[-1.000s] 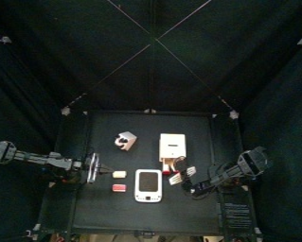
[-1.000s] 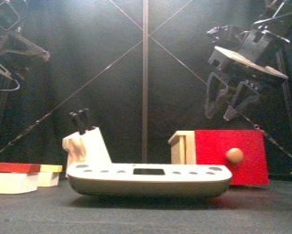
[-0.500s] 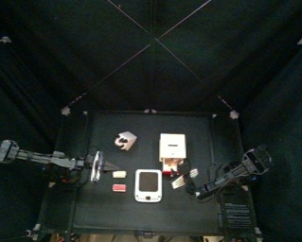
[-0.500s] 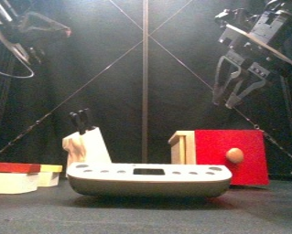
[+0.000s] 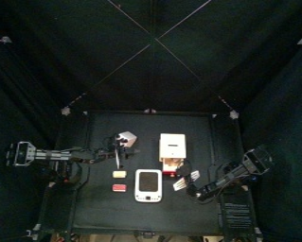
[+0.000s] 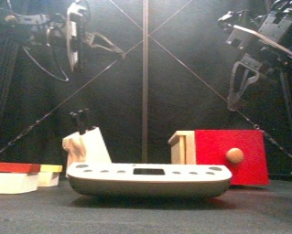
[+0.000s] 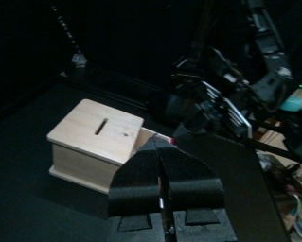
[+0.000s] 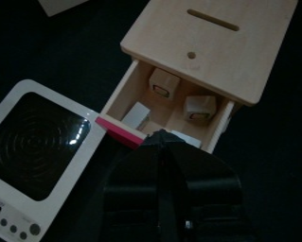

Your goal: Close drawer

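The red-fronted drawer (image 8: 166, 109) stands pulled out of the cream-beige box-shaped cabinet (image 5: 175, 145) on the black desk (image 5: 204, 132). The right pincer (image 8: 166, 170), jaws pressed together, is best set square against the red front and pushed straight in; the left pincer (image 7: 166, 184), likewise pressed together, goes to the cabinet's left side to steady it
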